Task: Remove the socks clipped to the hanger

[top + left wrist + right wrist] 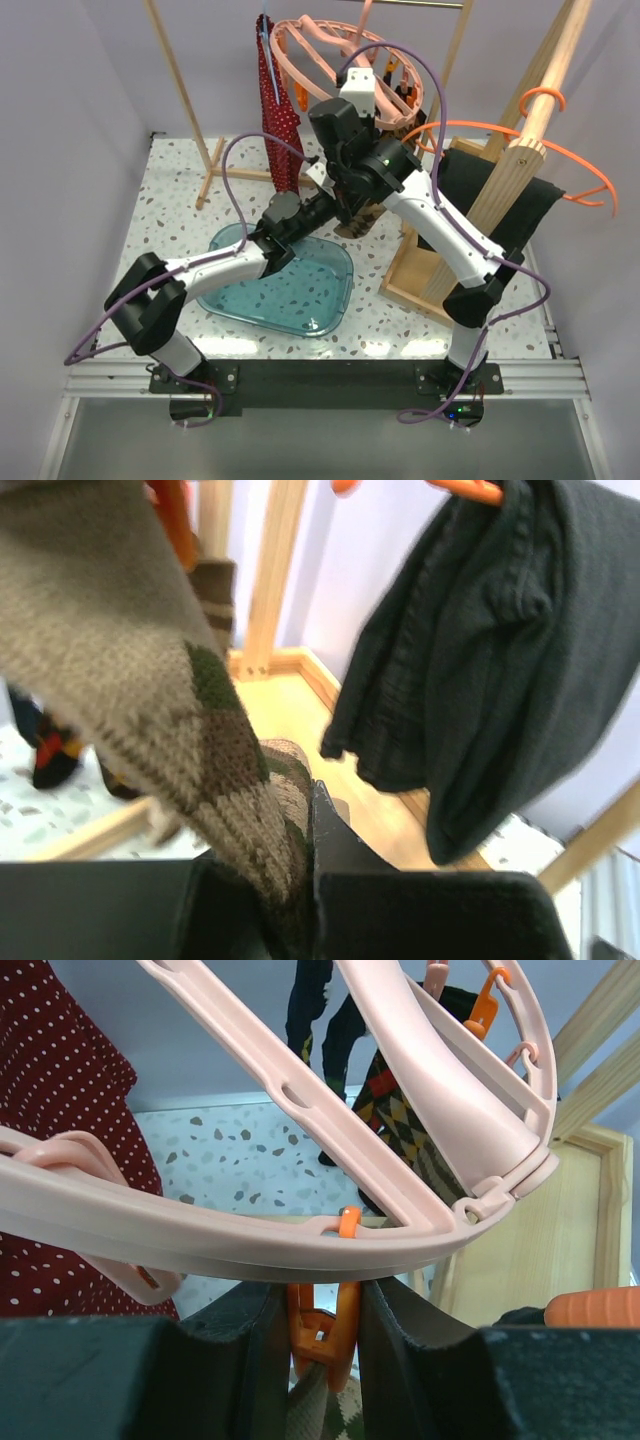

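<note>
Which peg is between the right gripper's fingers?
The orange peg under the hanger's near rim, holding a checkered sock; the other pegs hang untouched on the far rim.

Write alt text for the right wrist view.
The right gripper pinches an orange plastic peg under the rim of the round salmon-pink plastic hanger, a brown-and-tan checkered sock clipped beneath it. A red white-dotted garment hangs at left.

The white-and-black left arm (215, 265) reaches forward and a little up. Its black left gripper (285, 885) is pinched tight on a brown-and-tan checkered knit sock (120, 650). The white-and-black right arm (440, 225) bends up high and leans left. Its black right gripper (322, 1325) squeezes a small orange plastic peg (345, 1320)
</note>
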You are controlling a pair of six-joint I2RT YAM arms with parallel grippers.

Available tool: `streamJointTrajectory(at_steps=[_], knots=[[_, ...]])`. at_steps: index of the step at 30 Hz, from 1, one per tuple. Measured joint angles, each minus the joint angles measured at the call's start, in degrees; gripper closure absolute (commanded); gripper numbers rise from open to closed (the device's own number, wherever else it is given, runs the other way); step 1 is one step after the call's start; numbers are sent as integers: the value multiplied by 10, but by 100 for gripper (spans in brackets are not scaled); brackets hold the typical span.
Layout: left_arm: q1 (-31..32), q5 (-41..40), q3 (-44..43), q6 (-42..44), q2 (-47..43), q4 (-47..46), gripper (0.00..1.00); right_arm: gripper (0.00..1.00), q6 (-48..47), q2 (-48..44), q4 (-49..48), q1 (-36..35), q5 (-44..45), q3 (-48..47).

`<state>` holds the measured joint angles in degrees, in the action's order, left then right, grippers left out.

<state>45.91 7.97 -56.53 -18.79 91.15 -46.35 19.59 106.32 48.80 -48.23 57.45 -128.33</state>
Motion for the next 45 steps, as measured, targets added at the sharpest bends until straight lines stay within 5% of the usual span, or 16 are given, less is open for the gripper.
streamJointTrajectory(at_steps=[13,26,28,31,32,36,40,45], knots=[[0,76,25,-93,-95,154,100,100,5,-48,-30,2,-13,44],[-48,31,84,-132,-250,376,99,100,16,-72,-38,3,-47,72],[-54,17,95,-136,-268,400,90,100,20,-76,-38,3,-51,76],[-54,5,126,-144,-290,424,62,100,23,-84,-41,3,-65,86],[-54,2,146,-153,-300,431,45,100,24,-85,-42,3,-70,87],[-54,-2,193,-164,-318,457,22,100,24,-86,-46,3,-80,87],[-54,-3,197,-161,-327,467,21,100,23,-86,-48,3,-93,87],[-50,-4,178,-162,-329,460,34,99,23,-86,-45,3,-118,78]])
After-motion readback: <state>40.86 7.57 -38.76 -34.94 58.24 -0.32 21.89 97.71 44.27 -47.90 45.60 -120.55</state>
